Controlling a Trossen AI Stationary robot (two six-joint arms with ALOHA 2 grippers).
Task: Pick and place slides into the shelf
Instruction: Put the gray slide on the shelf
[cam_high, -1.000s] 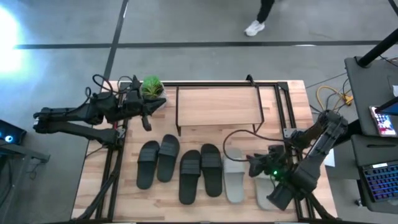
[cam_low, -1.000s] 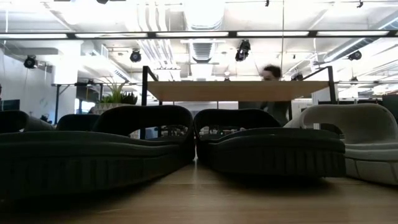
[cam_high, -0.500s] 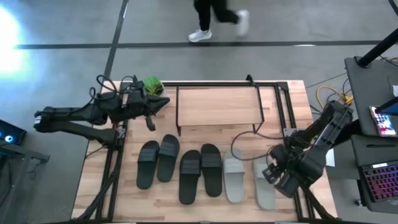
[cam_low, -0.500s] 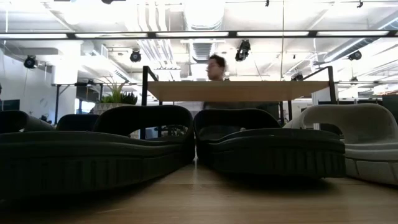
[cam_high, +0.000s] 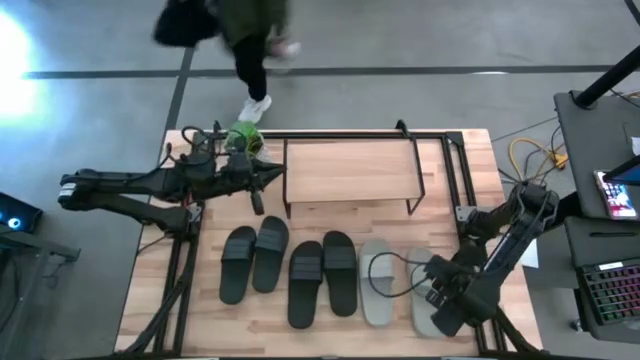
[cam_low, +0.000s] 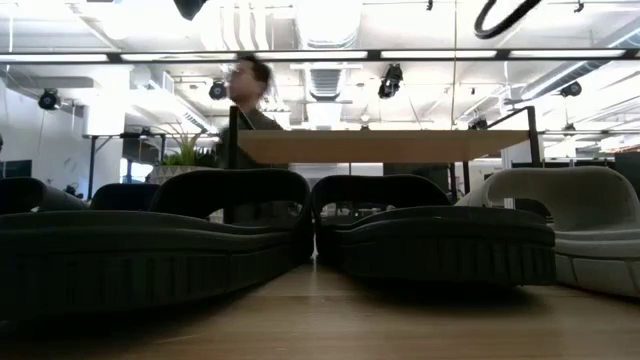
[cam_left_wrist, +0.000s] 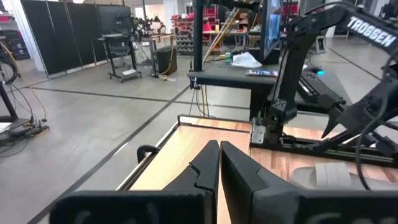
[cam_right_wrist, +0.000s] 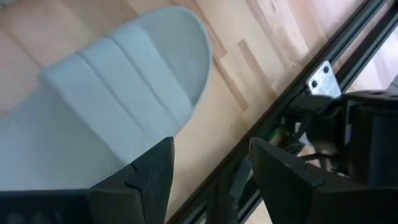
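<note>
Six slides lie sole-down in a row on the table: two black pairs (cam_high: 238, 262) (cam_high: 270, 252) (cam_high: 305, 282) (cam_high: 340, 270) and a grey pair (cam_high: 376, 280) (cam_high: 427, 300). The shelf (cam_high: 350, 172) stands behind them at the far side; its board also shows in the low view (cam_low: 380, 145). My right gripper (cam_high: 432, 292) is open and hovers beside the right grey slide's strap. My left gripper (cam_high: 264, 178) is shut and empty, pointing at the shelf's left end (cam_left_wrist: 219, 146).
A potted plant (cam_high: 243, 137) stands at the far left, beside my left arm. A dark cable (cam_high: 395, 268) loops over the grey slides. Black frame rails (cam_high: 462, 180) run along the table's right side. A person (cam_high: 245, 40) walks on the floor beyond the far edge.
My left gripper has gone toward the table's right, closer to the shelf's left end. My right gripper has drawn off toward the right edge, then come back beside the right grey slide, nearer the table's near edge. The slides have stayed put.
</note>
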